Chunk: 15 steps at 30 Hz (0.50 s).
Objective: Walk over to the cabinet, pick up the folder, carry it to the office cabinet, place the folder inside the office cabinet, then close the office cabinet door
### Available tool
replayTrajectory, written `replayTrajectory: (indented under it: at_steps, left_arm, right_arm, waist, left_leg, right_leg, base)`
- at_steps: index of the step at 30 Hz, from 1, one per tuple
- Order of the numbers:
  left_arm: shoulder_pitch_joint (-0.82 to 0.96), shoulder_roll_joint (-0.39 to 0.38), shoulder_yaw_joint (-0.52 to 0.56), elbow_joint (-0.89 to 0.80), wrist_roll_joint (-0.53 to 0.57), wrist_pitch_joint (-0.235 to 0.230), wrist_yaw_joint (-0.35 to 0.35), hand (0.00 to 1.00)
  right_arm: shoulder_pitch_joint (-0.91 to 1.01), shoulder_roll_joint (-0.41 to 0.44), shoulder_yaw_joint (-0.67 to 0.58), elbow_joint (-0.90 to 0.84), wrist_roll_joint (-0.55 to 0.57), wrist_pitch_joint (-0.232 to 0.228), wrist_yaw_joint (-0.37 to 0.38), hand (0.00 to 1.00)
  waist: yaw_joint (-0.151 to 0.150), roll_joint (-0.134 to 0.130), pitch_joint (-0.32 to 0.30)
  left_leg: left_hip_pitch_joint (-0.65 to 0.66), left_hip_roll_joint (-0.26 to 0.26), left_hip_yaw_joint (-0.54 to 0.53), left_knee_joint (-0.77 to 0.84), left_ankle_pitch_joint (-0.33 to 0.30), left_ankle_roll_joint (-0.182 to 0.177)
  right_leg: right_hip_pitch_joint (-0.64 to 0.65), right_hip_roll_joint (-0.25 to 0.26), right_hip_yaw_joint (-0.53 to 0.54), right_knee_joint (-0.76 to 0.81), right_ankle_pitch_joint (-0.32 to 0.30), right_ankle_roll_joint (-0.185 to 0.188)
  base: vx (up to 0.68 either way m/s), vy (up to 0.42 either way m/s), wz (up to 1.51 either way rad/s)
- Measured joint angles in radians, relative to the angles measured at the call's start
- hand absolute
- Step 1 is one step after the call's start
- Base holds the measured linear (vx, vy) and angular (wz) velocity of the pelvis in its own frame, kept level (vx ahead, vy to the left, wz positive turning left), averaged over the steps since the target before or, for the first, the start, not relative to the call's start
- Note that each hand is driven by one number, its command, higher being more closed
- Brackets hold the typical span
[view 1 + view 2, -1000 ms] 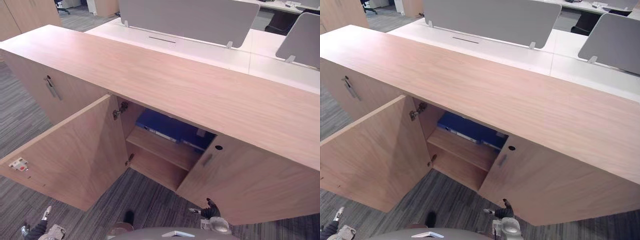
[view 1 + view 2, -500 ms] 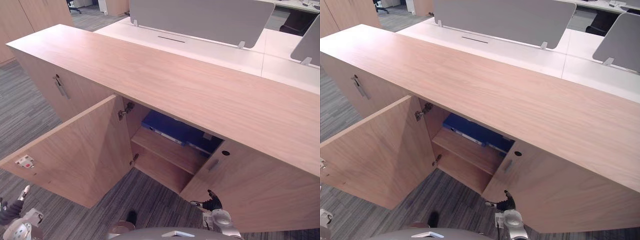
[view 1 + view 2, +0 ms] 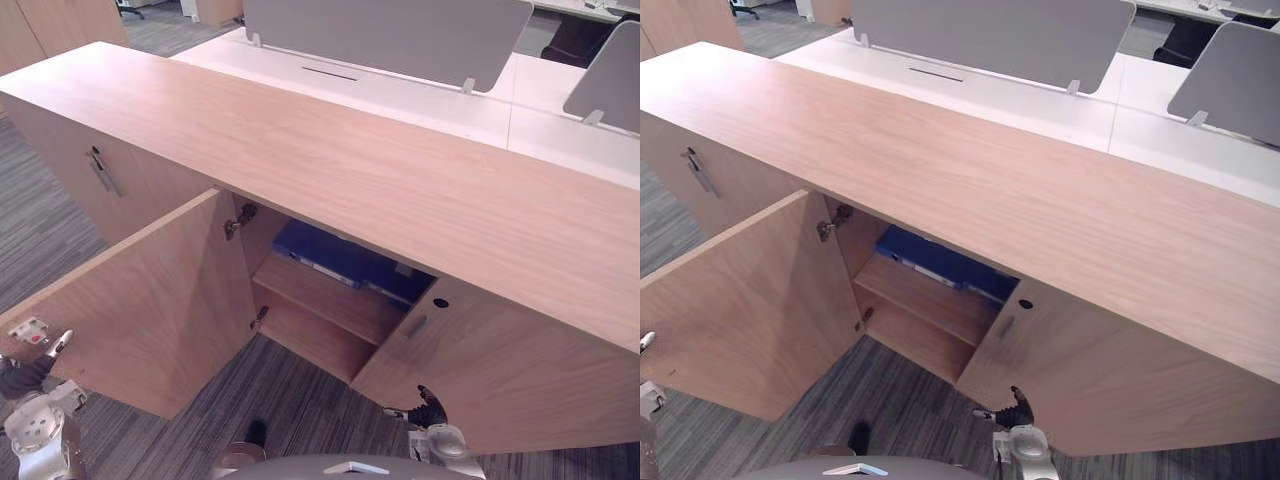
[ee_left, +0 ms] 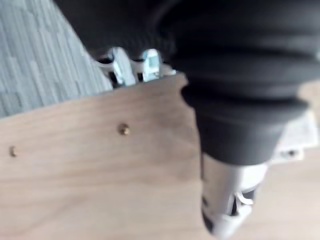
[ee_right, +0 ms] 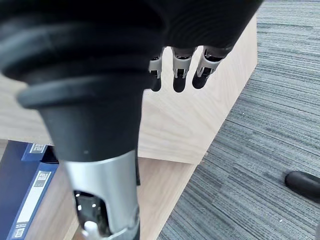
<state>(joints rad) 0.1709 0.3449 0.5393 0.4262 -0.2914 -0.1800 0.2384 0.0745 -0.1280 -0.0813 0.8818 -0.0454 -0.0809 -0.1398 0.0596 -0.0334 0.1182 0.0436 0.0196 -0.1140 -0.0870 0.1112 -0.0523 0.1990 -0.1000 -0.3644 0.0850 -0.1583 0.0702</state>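
Note:
The blue folder (image 3: 335, 255) lies flat on the shelf inside the wooden office cabinet (image 3: 330, 160); it also shows in the right wrist view (image 5: 20, 190). The cabinet's left door (image 3: 150, 300) stands wide open and its right door (image 3: 500, 370) is closed. My left hand (image 3: 30, 375) is open at the left door's outer upper corner, by the latch plate (image 3: 28, 332), with the fingers (image 4: 130, 62) at the door's edge. Low in front of the right door, my right hand (image 3: 430, 410) hangs open and holds nothing, fingers (image 5: 175, 70) relaxed.
A closed cabinet door with a metal handle (image 3: 100, 172) is further left. White desks with grey divider screens (image 3: 390, 35) stand behind the cabinet. Grey carpet (image 3: 300, 400) lies before the opening, between the two doors.
My left hand has risen from low near the floor up to the outer corner of the left door. The camera shifted slightly; the folder and right hand stayed put.

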Motion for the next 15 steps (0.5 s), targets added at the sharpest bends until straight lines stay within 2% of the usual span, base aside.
replayTrajectory:
  at_steps: [5,9,15]
  left_arm:
    - [0.002,0.000,-0.013,-0.004,0.022,0.018,0.001,0.00]
    - [0.010,-0.009,-0.019,-0.025,0.017,0.018,0.000,0.00]
    - [0.034,-0.045,-0.044,-0.070,-0.013,0.014,0.000,0.00]
  right_arm:
    - [0.002,0.004,0.001,0.002,-0.002,0.001,0.004,0.00]
    - [0.005,0.004,0.000,0.004,-0.003,0.007,0.006,0.00]
    - [0.022,0.007,0.001,0.017,-0.025,0.019,0.007,0.00]
  waist:
    - [0.006,0.004,0.002]
    - [0.008,0.014,0.008]
    - [0.015,0.016,0.008]
  left_leg:
    - [0.010,0.002,0.009,0.000,-0.001,0.000]
    - [0.011,0.010,0.017,0.000,-0.001,0.000]
    - [0.011,0.012,0.035,0.000,-0.002,0.001]
  right_leg:
    - [0.002,-0.001,0.010,0.001,0.002,-0.001]
    - [-0.004,0.004,0.021,0.000,0.005,-0.007]
    - [-0.010,0.002,0.049,0.001,0.009,-0.009]
  base:
    - [-0.05,-0.006,-0.05]
    - [-0.07,-0.007,-0.06]
    - [-0.05,0.008,-0.06]
